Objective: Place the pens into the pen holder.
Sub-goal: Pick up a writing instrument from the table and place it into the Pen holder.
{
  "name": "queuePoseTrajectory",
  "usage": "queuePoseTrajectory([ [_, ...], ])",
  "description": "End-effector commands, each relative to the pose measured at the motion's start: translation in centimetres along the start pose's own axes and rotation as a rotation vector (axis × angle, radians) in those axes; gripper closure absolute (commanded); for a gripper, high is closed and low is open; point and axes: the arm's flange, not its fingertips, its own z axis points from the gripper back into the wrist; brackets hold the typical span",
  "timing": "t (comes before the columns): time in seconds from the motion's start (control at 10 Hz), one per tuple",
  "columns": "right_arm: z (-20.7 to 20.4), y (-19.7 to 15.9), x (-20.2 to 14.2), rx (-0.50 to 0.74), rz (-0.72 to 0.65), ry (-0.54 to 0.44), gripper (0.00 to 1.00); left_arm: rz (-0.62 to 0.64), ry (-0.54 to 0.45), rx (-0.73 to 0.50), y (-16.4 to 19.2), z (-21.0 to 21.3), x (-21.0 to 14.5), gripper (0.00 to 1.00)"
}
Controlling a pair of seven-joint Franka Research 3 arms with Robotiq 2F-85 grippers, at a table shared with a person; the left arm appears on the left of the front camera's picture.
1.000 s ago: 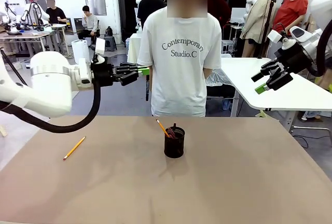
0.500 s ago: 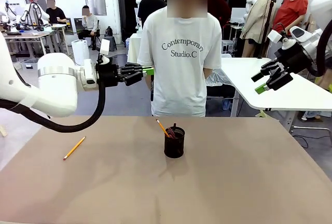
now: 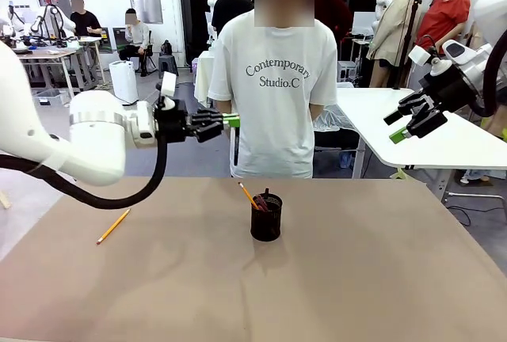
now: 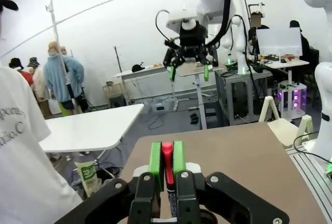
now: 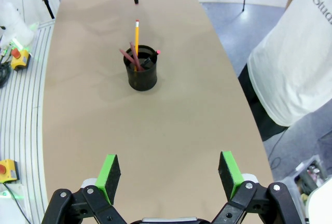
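On the table (image 3: 380,279), the pen holder (image 3: 266,224) stands centrally (pencils (image 3: 249,196) inside); another pencil (image 3: 113,226) lies well left.

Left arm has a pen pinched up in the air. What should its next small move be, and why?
Probably carry the left gripper across until the black pen hangs above the pen holder. The pen is pinched upright, high and to the holder's left, so it needs lining up before lowering.
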Motion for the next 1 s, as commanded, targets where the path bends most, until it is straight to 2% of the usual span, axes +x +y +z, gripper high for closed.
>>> queuePoseTrajectory([
  [0.0, 0.1, 0.3, 0.3, 0.002, -0.02, 0.016, 0.0, -0.012, -0.044, -0.066, 1.8, -1.9, -2.2, 1.0],
  [0.5, 0.1, 0.3, 0.3, 0.002, -0.02, 0.016, 0.0, 0.044, -0.157, -0.167, 2.3, -5.5, -5.9, 1.0],
  [0.9, 0.1, 0.3, 0.3, 0.002, -0.02, 0.016, 0.0, 0.127, -0.145, -0.248, 2.3, -7.6, -9.0, 1.0],
])
